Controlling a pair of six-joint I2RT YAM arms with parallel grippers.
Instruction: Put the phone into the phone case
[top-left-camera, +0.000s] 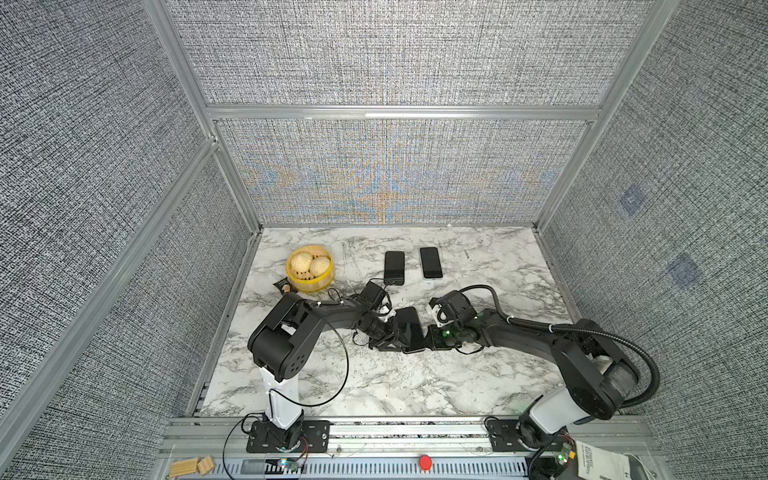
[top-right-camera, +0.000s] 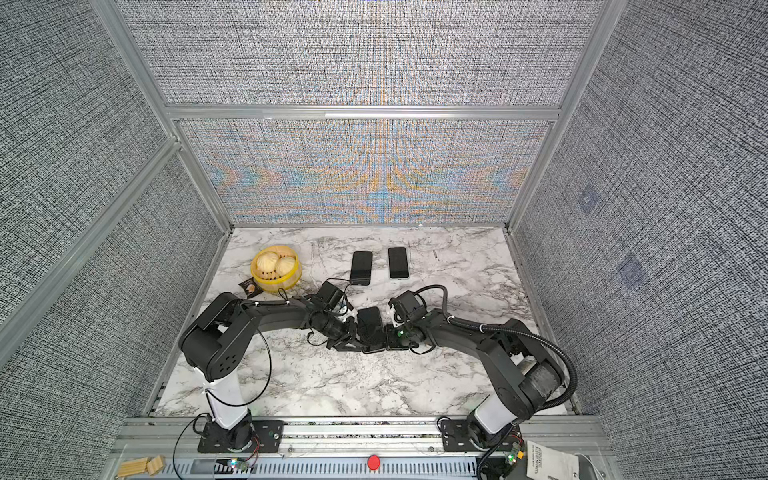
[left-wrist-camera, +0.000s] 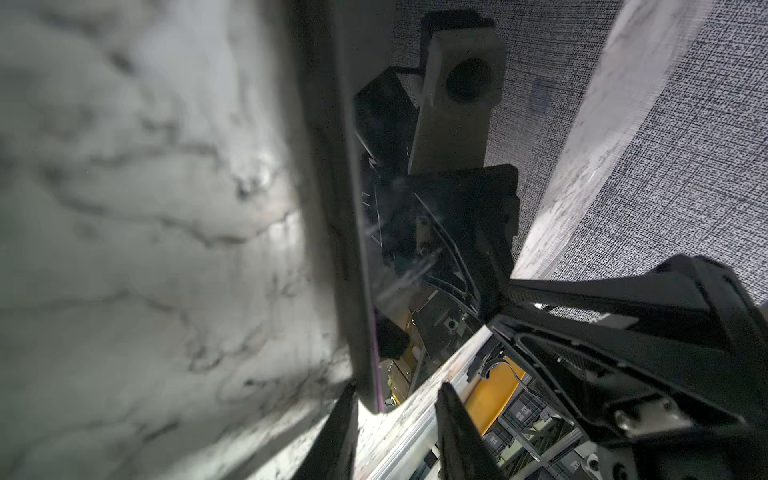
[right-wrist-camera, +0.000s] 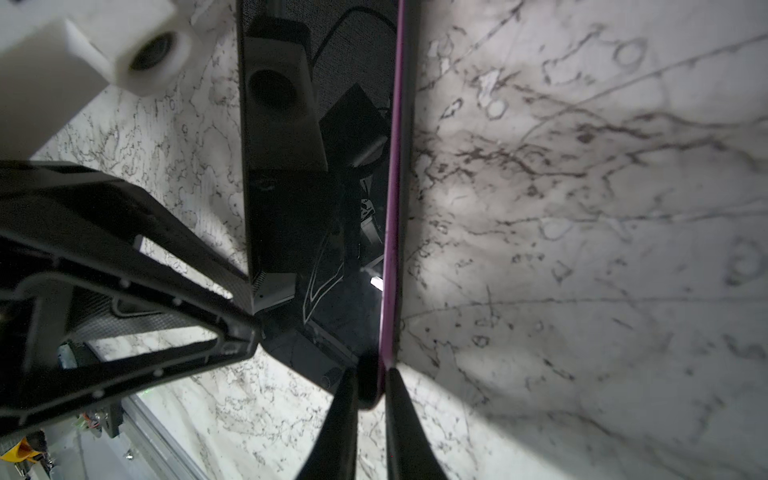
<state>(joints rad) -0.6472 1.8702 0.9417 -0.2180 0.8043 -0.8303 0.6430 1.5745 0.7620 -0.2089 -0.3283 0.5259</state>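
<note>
The phone (top-left-camera: 409, 330), black glossy screen with a purple edge (right-wrist-camera: 390, 249), is held near the middle of the marble table (top-left-camera: 374, 382). My right gripper (right-wrist-camera: 371, 399) is shut on one corner of it, seen in both top views (top-left-camera: 428, 338) (top-right-camera: 388, 337). My left gripper (left-wrist-camera: 397, 388) comes from the opposite side (top-left-camera: 392, 336). Its jaws stand apart around another corner of the phone (left-wrist-camera: 365, 291), with a clear gap to one finger (left-wrist-camera: 457, 436). Further back lie two dark flat slabs side by side, one matte black (top-left-camera: 394, 267), one light-rimmed (top-left-camera: 430, 262). Which is the phone case I cannot tell.
A yellow steamer basket (top-left-camera: 328, 282) with buns stands at the back left, a small dark packet (top-left-camera: 282, 285) beside it. Wooden blocks (top-left-camera: 191, 467) and a red button (top-left-camera: 425, 462) sit on the front rail. Grey fabric walls enclose three sides.
</note>
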